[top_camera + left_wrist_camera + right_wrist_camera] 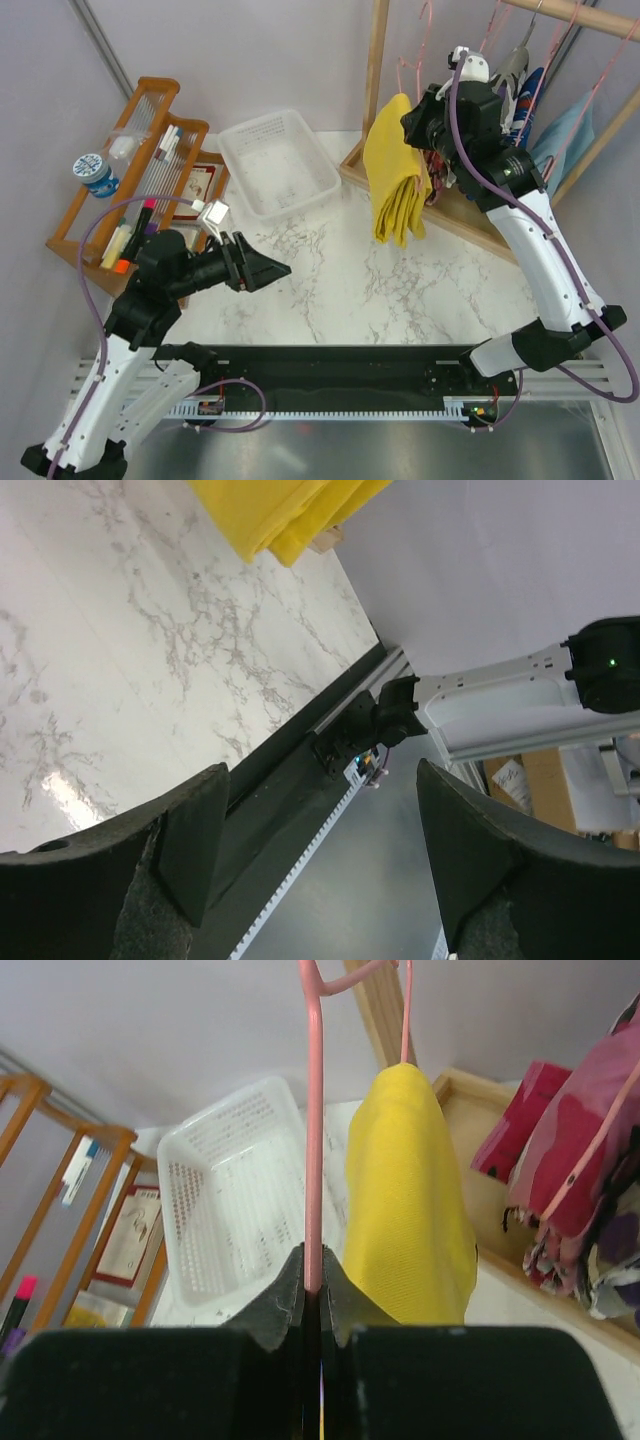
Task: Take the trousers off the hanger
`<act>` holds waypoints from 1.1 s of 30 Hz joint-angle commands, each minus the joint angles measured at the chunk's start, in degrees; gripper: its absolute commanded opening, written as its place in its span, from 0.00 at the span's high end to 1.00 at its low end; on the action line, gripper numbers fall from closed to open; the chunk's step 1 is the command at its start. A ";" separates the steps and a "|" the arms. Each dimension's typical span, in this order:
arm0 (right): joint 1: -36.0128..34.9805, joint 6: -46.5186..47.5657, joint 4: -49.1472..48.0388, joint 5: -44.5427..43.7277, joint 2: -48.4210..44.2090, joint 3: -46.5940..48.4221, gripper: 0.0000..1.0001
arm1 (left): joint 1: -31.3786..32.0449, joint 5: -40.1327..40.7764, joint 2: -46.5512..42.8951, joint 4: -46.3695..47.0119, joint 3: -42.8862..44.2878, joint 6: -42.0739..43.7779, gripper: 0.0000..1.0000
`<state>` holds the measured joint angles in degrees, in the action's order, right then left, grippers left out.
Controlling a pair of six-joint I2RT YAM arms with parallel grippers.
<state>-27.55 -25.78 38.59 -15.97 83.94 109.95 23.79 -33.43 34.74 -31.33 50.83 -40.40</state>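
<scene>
**A:** How far along is this?

**B:** Barely begun, I'd say. The yellow trousers [397, 170] are still folded over a pink hanger [313, 1110] at the left end of the wooden rack [376, 80]. The pink camouflage trousers [585, 1130] hang further along the rack, also on a pink wire. Nothing has come off yet.

**A:** What are the arms doing?

**B:** The right gripper [313, 1285] is up at the rack. Its jaws are pinched tight on the hanger's thin wire, just beside the yellow cloth. It grips the wire only, not the trousers.

**A:** And the other one?

**B:** The left gripper [320, 825] hovers over the counter [350, 290], well away from the rack. Its jaws are spread wide with nothing between them. It points roughly towards the yellow pair.

**A:** So what's left?

**B:** Almost all of it. With the hanger steadied, the free arm probably has to reach the rack, take the hanging cloth and slide it off the bar. Then the camouflage pair needs the same. The white basket [278, 165] to the left of the rack may be where they go, but I can't tell that.
</scene>
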 commanded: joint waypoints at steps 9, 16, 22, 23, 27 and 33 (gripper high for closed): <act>-3.47 -5.68 1.83 4.89 -10.02 -4.22 1.00 | 40.84 44.38 20.44 4.52 24.83 19.20 0.18; -6.37 -9.29 4.04 3.75 -11.43 -5.09 1.00 | 57.77 73.59 36.18 7.86 35.47 36.35 0.17; -7.69 -12.10 2.37 3.31 -14.24 -8.35 1.00 | 57.77 72.36 40.75 14.45 36.71 38.12 0.22; -7.78 -12.27 2.19 3.31 -14.94 -8.96 1.00 | 57.77 73.15 41.45 14.63 37.49 38.29 0.27; -7.96 -12.98 1.84 3.75 -16.09 -10.02 1.00 | 57.77 73.42 44.35 14.63 39.87 38.56 0.33; -8.13 -14.21 1.23 3.93 -17.85 -11.69 1.00 | 57.77 75.96 47.35 14.89 41.81 38.64 0.32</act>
<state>-35.42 -38.22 49.32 -11.22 69.65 97.38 81.41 38.61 80.73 -19.53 89.97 -4.21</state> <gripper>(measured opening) 0.079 0.678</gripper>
